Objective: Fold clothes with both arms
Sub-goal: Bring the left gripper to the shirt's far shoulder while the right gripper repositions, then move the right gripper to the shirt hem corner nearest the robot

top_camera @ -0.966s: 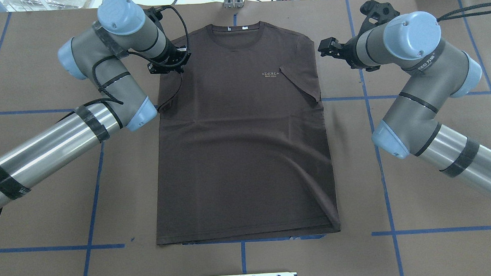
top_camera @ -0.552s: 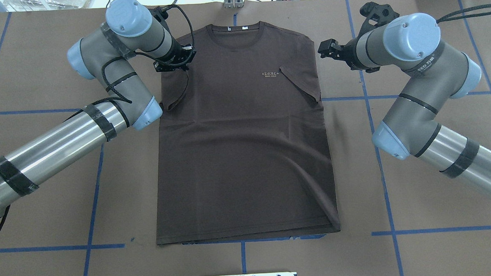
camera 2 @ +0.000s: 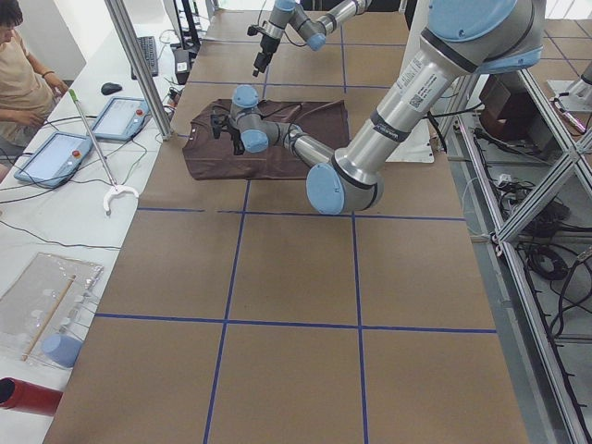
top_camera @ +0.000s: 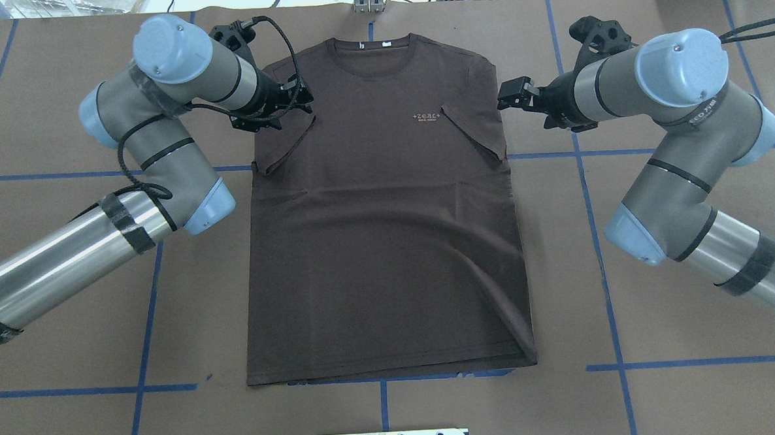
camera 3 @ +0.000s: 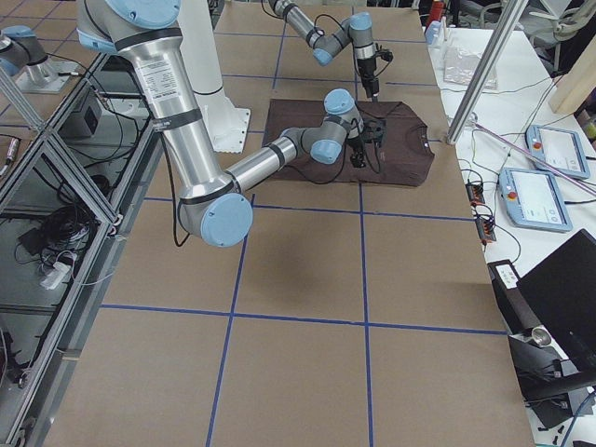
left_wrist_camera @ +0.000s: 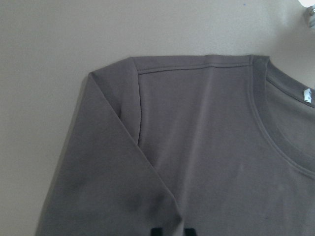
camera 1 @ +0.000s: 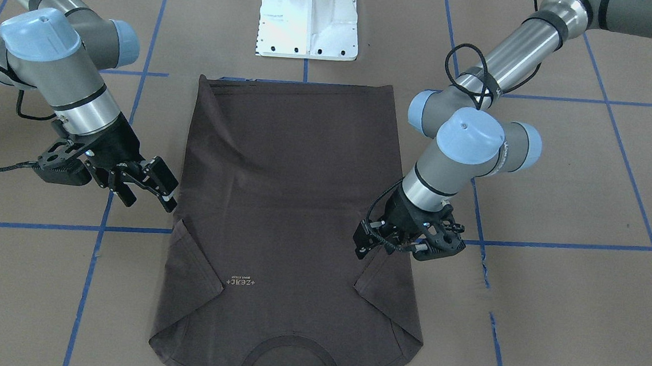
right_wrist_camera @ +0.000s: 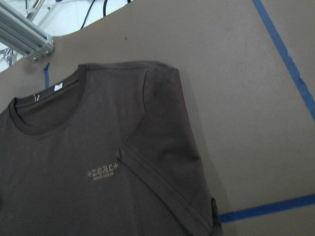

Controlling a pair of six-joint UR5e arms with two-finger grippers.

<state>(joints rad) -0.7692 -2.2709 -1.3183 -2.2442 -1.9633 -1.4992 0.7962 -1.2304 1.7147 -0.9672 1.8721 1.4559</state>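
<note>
Left gripper point(left_wrist_camera: 173, 231), at the shirt's 10 o'clock seen from behind the robot: only two black tips peek over the wrist view's lower edge. There is a narrow gap between them, above the turned-in sleeve. Not pinching cloth. Overhead, its fingers are lost under wrist and cable.

Right gripper point(camera 1: 143, 190): fingers spread wide, nothing held, hovering just off the shirt's edge at 2 o'clock.

Dark brown short-sleeved T-shirt of thin fabric point(top_camera: 382, 244) lies flat, face up, in the middle of the brown paper-covered table with blue tape lines point(top_camera: 670, 401). Ribbed round collar point(top_camera: 372, 45) at 12, hem at 6. Both sleeves folded in over the chest.

Pale chest lettering point(top_camera: 427, 116) reads roughly "+ZEAL+"; the smaller line beneath is illegible. Small white neck tags point(top_camera: 386, 43): print too small.
</note>
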